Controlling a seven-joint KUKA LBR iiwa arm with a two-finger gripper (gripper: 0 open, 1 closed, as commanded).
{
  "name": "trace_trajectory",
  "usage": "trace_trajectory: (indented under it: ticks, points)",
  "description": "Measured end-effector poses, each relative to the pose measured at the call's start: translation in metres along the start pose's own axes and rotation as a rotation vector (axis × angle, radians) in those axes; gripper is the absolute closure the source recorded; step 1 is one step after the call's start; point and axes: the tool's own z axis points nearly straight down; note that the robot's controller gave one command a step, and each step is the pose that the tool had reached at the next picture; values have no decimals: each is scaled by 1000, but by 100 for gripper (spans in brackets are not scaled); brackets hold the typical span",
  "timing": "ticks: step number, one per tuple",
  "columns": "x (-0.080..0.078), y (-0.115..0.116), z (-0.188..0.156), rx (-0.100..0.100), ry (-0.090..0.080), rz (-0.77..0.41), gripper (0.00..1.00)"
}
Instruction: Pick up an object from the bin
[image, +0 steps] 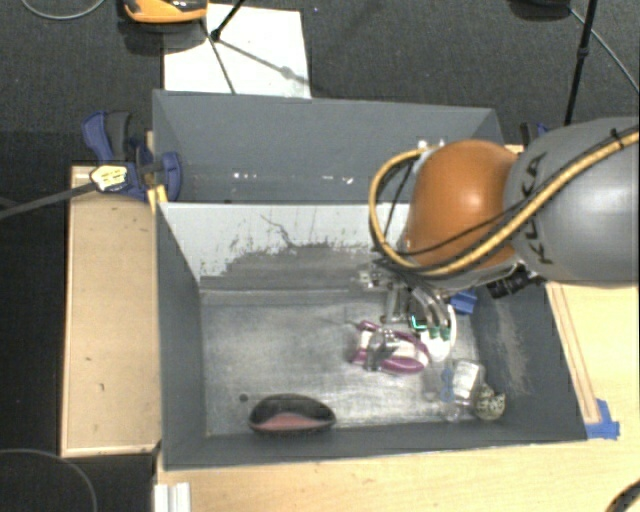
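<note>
Right of the middle of the bin (180, 330) floor, low with the pincer (388, 350) on a purple looped thing (405, 362), seemingly tangled into its strands. Cannot tell the pincer's state, spread or pressed together, amid the loop. Might catch just one thin strand and shed it on lifting, or slide off the limp shape altogether. Might also drag across the clear crumpled piece (462, 380) and small speckled ball (490, 405) nearby. Well apart from the dark oval (290, 415) by the near wall.

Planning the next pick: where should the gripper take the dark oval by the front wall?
Probably grip the oval at its middle, across its narrow width, from straight above: it lies flat, lengthwise along the front wall, apart from the rest.
</note>
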Motion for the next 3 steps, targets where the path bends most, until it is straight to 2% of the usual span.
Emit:
trace_trajectory:
  ticks: [1,2,3]
  points:
    - [0,-50,84,2,-1,146,0]
    - [-2,-48,81,-1,-7,146,100]
    - [-21,-69,-90,-1,-16,162,100]
